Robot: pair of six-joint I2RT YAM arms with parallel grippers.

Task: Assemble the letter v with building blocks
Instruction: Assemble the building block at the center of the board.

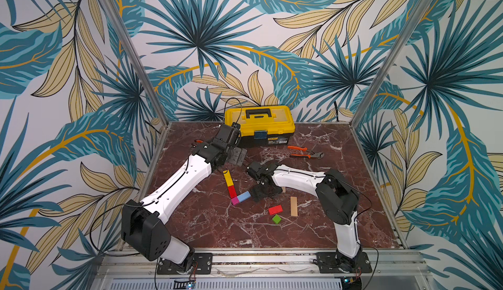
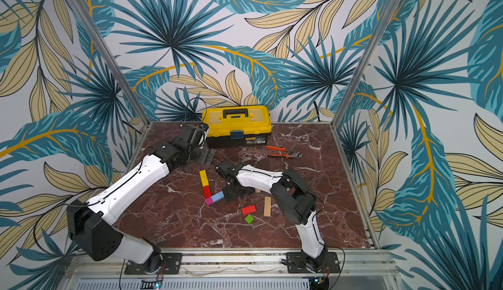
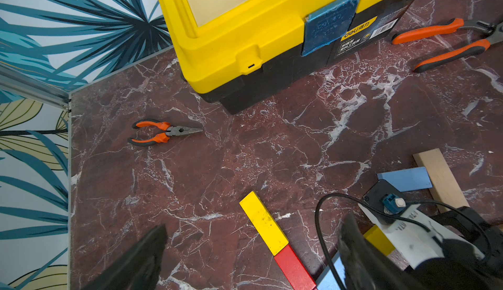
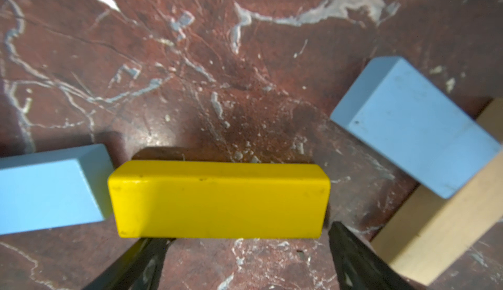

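In a top view, yellow bar [image 1: 228, 178], red block [image 1: 232, 192] and magenta cube [image 1: 234, 201] form our left stroke; light-blue block [image 1: 244, 196] starts the right. Left wrist: left tool [image 3: 254, 224] gapes, empty. Right wrist: right tool [image 4: 247, 232] wide too, second yellow bar [image 4: 219, 198] on the table [image 4: 217, 71] just beside that blue. We reckon we're nearly done.

You can read only the brand "deli", followed by two Chinese characters, on the yellow-and-black label [image 3: 359, 31] on the toolbox [image 3: 245, 30] front, upper right of the left wrist view, beside a barcode [image 3: 385, 27]; smaller lines below are illegible.
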